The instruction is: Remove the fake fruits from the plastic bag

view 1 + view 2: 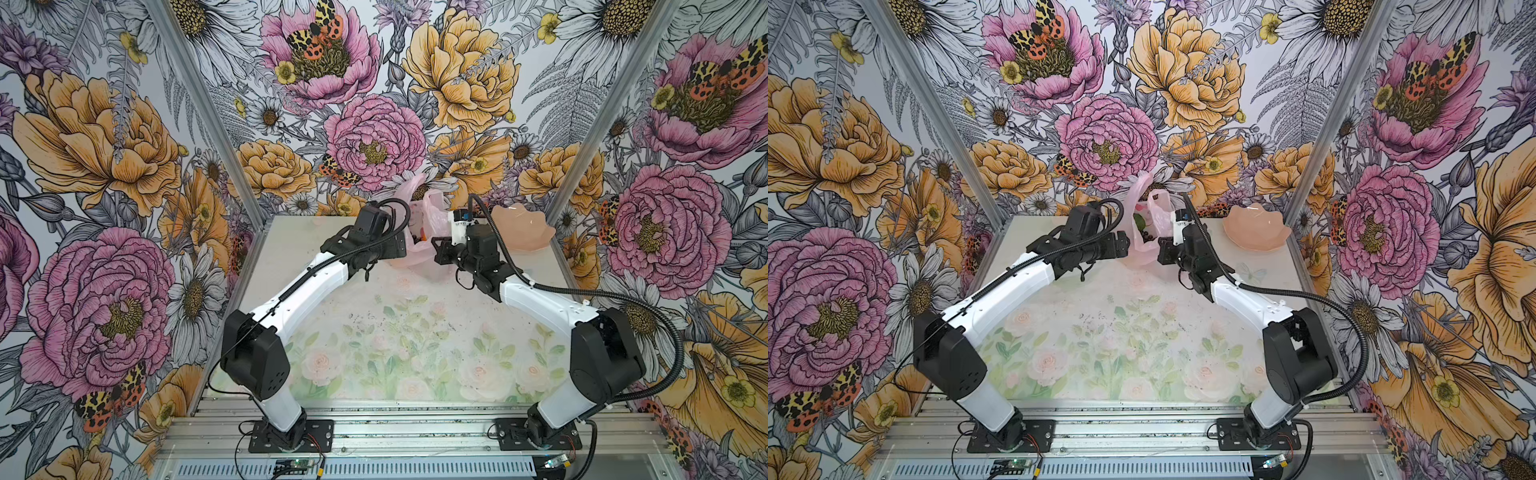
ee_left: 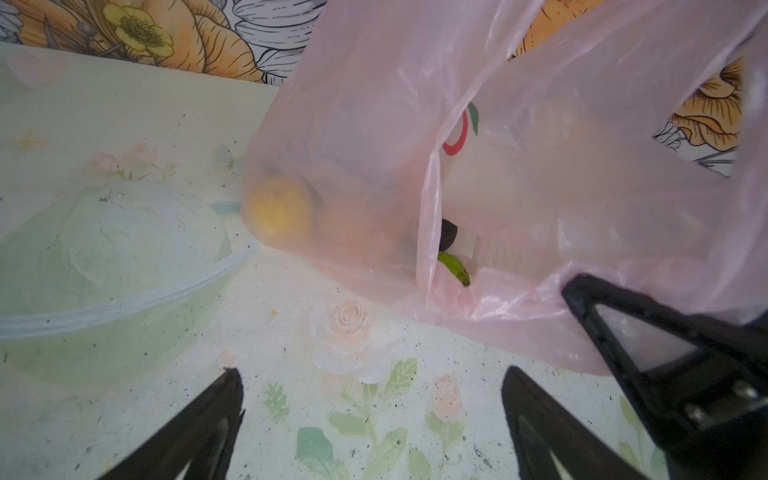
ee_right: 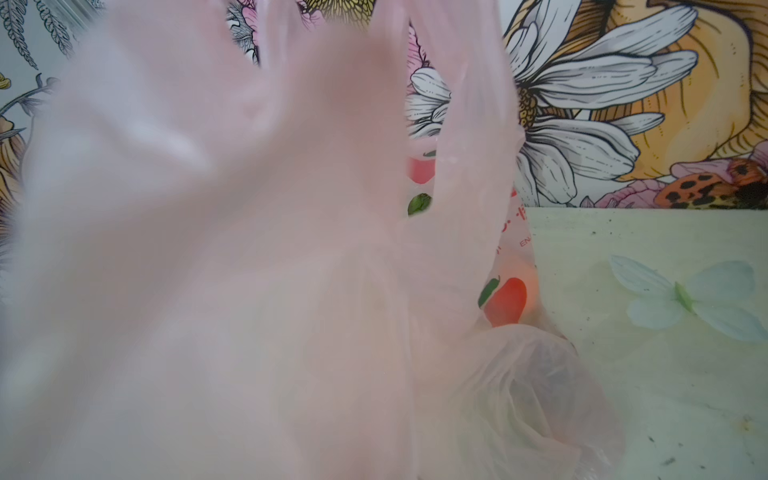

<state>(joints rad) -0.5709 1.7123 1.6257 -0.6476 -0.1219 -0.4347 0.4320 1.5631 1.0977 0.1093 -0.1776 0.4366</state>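
**Fig.** The bag [image 1: 1142, 253] stands at the counter's [image 1: 1100, 299] 12 o'clock, with the fruits [image 2: 279, 212] inside. My right jaws, at its 4 o'clock, apparently pinch its film. My left jaws, spread and empty, sit at its 8 o'clock, about equally near.

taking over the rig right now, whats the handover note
Left gripper: open, empty, facing the thin translucent pale-pink plastic bag.
Right gripper: shut, apparently pinching the bag's near edge.
Fake fruits: those visible, a round yellow one, a green piece, a dark piece, are inside the bag.
Peach petal-edged bowl: right of the bag, nothing seen in it.
Done: no fruit out yet. Left: all of them.
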